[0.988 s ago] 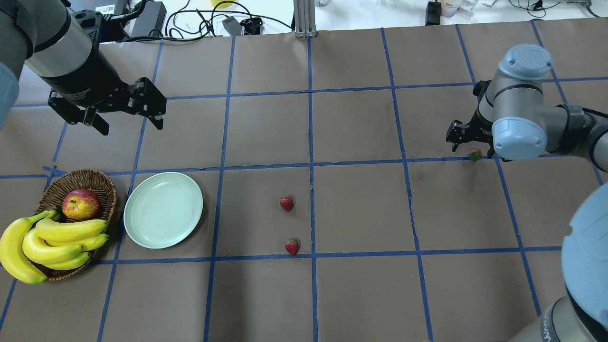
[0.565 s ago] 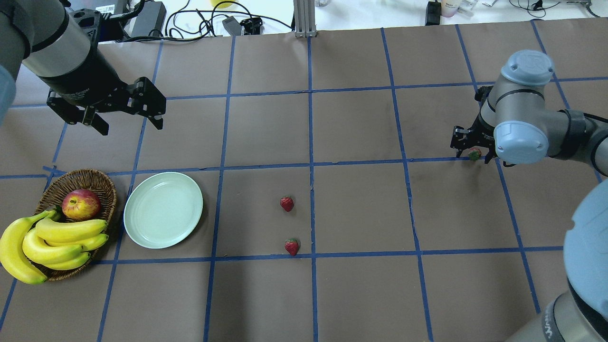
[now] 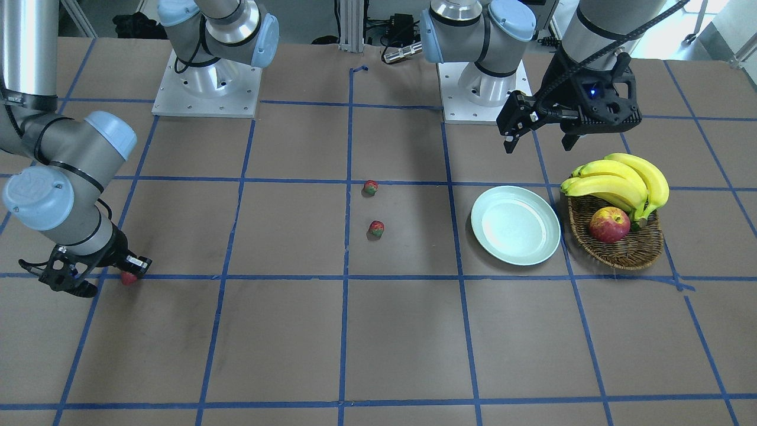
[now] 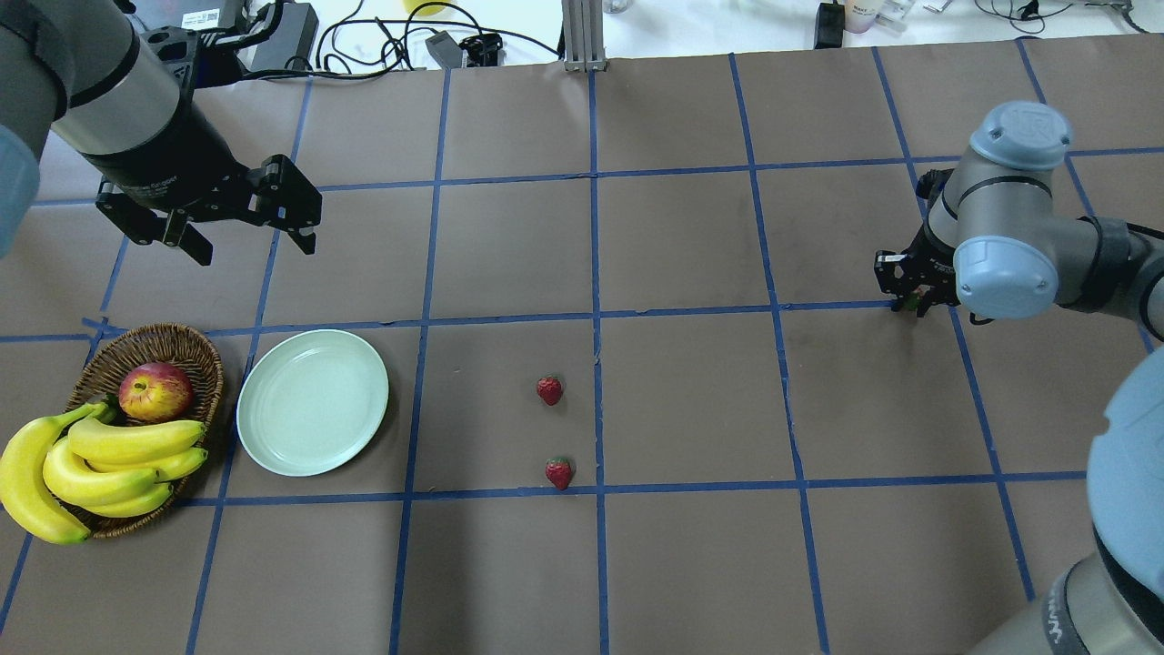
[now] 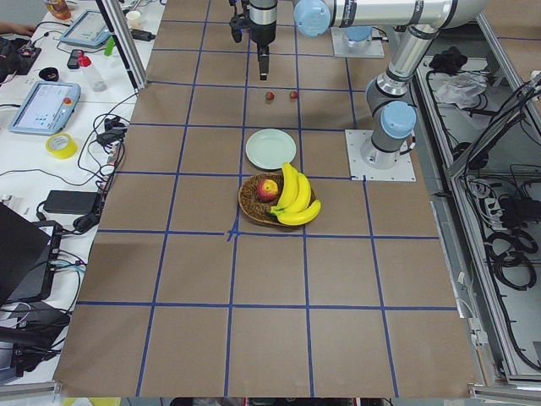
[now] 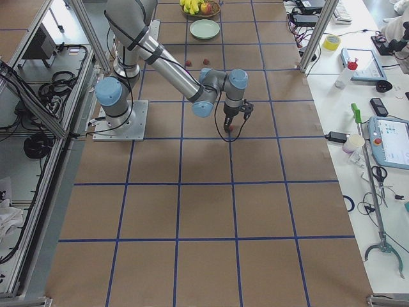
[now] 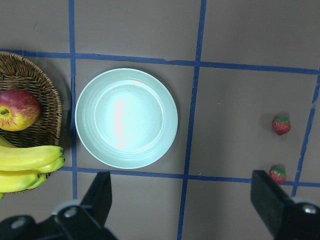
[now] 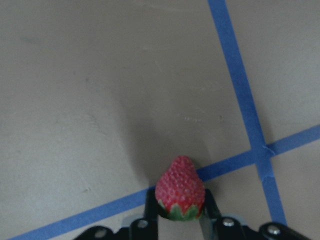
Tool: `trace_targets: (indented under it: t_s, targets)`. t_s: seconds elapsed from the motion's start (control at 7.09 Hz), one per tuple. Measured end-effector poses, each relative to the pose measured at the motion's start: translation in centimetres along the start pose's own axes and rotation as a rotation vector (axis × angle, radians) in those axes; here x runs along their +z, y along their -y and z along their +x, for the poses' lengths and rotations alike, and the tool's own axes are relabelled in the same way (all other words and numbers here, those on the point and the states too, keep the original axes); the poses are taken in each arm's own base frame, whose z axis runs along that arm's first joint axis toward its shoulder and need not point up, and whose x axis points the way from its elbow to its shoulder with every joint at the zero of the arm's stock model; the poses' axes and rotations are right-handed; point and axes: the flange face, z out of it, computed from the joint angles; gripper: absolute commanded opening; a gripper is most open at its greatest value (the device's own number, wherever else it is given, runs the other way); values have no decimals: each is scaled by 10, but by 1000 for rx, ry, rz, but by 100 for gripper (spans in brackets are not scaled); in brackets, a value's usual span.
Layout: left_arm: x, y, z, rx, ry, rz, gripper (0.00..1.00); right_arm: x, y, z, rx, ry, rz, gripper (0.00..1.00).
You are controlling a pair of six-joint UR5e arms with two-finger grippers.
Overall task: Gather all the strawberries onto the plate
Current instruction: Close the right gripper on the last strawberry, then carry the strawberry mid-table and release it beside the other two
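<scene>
The right pincer (image 8: 177, 214) grips one strawberry (image 8: 180, 192), tip pointing away, at the worktop's (image 4: 682, 564) right, the plate (image 4: 312, 402) lying well leftward, nearer the wide-open left pincer (image 4: 244, 238).

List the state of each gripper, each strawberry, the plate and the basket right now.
Left gripper: open, empty, raised over the table.
Right gripper: shut on the right-hand strawberry, low by the table.
Right-hand strawberry: pinched in the right gripper.
Middle strawberry, nearer robot: loose on the table.
Middle strawberry, farther out: loose on the table.
Plate: empty.
Basket: holds apple and bananas.
</scene>
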Motion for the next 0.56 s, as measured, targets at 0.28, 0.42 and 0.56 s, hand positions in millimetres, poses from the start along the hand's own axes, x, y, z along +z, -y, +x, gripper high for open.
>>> trace_targets:
  t_s: [0.28, 0.42, 0.56]
  targets:
    - [1, 1, 0, 1, 0, -1, 100, -13, -3, -1, -36, 2, 17, 0]
    - [3, 1, 0, 0, 0, -3, 100, -30, -10, -9, -48, 1, 34, 0]
    - [4, 2, 0, 0, 0, -4, 100, -51, -28, -38, -86, 1, 42, 0]
